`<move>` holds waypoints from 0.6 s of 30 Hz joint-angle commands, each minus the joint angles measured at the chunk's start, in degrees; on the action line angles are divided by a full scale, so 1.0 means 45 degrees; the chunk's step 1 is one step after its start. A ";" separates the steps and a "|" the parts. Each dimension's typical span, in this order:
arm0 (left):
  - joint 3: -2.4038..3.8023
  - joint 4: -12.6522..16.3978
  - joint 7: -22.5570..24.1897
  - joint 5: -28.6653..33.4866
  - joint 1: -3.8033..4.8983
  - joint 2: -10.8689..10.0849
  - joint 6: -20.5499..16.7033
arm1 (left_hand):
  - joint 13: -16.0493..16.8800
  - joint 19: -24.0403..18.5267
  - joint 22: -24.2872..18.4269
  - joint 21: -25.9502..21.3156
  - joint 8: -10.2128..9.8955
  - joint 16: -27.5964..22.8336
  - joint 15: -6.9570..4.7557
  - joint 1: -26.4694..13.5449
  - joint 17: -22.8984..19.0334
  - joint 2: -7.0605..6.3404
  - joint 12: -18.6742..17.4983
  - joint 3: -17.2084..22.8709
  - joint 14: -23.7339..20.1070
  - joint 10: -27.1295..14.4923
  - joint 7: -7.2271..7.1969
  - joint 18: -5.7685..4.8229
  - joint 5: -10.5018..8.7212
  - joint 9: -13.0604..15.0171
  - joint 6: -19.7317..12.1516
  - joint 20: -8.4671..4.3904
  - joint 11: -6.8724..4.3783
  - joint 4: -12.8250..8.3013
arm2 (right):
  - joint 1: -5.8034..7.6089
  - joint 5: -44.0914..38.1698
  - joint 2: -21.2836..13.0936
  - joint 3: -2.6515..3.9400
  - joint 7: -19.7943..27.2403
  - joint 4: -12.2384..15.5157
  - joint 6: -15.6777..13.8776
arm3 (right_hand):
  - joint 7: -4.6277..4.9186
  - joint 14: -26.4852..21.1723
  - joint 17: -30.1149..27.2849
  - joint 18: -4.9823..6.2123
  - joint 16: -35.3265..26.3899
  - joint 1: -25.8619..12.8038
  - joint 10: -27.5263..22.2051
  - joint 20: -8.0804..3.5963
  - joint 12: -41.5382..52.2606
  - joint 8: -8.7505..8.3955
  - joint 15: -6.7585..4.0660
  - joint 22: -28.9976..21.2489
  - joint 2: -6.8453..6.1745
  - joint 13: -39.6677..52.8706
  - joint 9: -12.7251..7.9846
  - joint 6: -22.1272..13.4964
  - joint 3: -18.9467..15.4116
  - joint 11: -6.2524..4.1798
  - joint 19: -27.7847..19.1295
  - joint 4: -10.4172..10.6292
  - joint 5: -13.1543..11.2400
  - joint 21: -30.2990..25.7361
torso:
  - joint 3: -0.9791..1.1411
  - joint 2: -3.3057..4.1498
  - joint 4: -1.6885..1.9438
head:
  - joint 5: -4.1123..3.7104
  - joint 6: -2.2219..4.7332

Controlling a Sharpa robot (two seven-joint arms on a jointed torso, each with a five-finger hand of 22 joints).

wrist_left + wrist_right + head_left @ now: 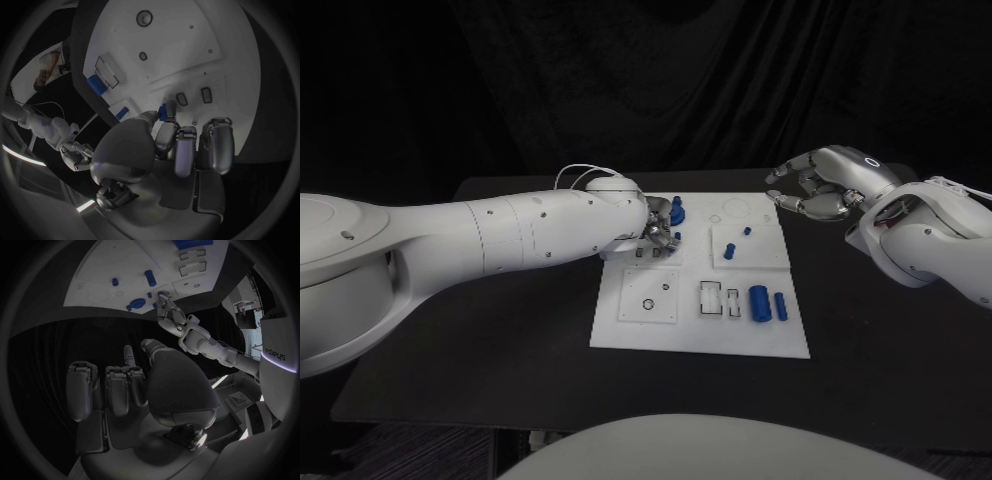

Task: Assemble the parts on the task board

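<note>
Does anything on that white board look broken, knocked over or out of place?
Nothing stands out. The task board lies flat and square on the table, with blue parts resting in its recesses. The left hand works at a blue part near the far edge; the right hand hovers beyond the board.

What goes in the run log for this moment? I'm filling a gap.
left hand: pinching blue part over task board | right hand: curled, empty, off board | blue cylinders: lying on board

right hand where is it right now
In the head view the right hand hovers off the task board's far right corner, over the black table, fingers curled and holding nothing; the left hand works at the board's far left.
</note>
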 commanded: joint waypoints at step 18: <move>0.0003 0.0647 0.0255 -0.0031 -0.0033 -0.0640 -0.0132 | 0.7152 -0.0034 0.0935 -0.0137 -0.0093 0.0033 -0.0010 -0.0723 0.3354 -0.0770 0.2166 0.2052 0.1318 0.2214 -0.0030 0.0150 0.0204 0.0457 0.0222 -0.0040 -0.0514 -0.0410 | -0.0030 -0.0028 -0.0142 0.0011 -0.0363 0.0073 0.0207 | 0.0001 0.1367 0.3355 0.0033 0.0038 -0.0151 0.0451 0.0110 -0.0107 -0.0019 0.0089 0.2910 0.0013 0.2119 -0.0025 0.0036 0.0047 0.0062 0.0538 0.0016 0.0060 -0.0035 | 0.0001 0.0005 -0.0001 | 0.0017 0.0001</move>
